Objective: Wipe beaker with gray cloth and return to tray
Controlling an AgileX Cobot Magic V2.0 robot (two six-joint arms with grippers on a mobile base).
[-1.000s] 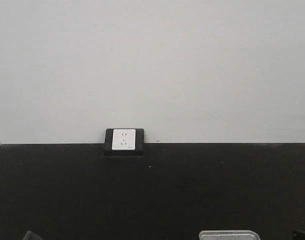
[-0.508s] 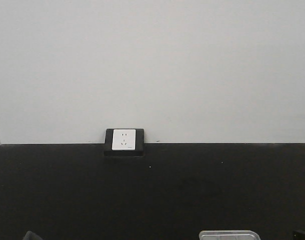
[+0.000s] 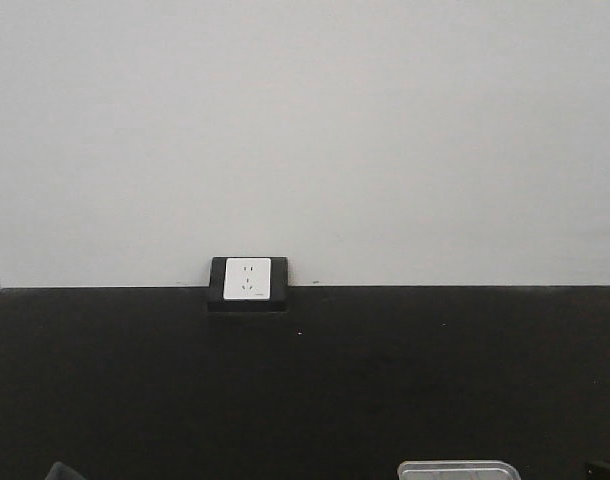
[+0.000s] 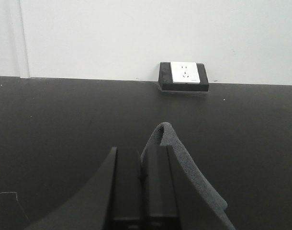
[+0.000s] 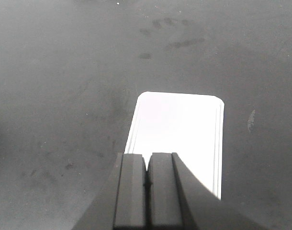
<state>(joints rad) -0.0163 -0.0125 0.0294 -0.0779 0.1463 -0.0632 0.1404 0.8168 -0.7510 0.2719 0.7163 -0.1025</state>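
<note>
Both grippers are closed: left [image 4: 140, 179] beside the cloth [image 4: 184, 167], right [image 5: 147, 184] above the tray [image 5: 177, 129]; no legible writing.

I can read no text anywhere; the white wall socket [image 3: 247, 279] bears only a tiny illegible mark

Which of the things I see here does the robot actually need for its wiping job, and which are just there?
For the job:
- soft dark gray fabric cloth, beside the closed left pincer; whether it is pinched is unclear
- flat silver-gray metal tray, below the shut right pincer
The beaker is out of view.

Just there:
- white wall socket in a black frame
- black tabletop
</note>
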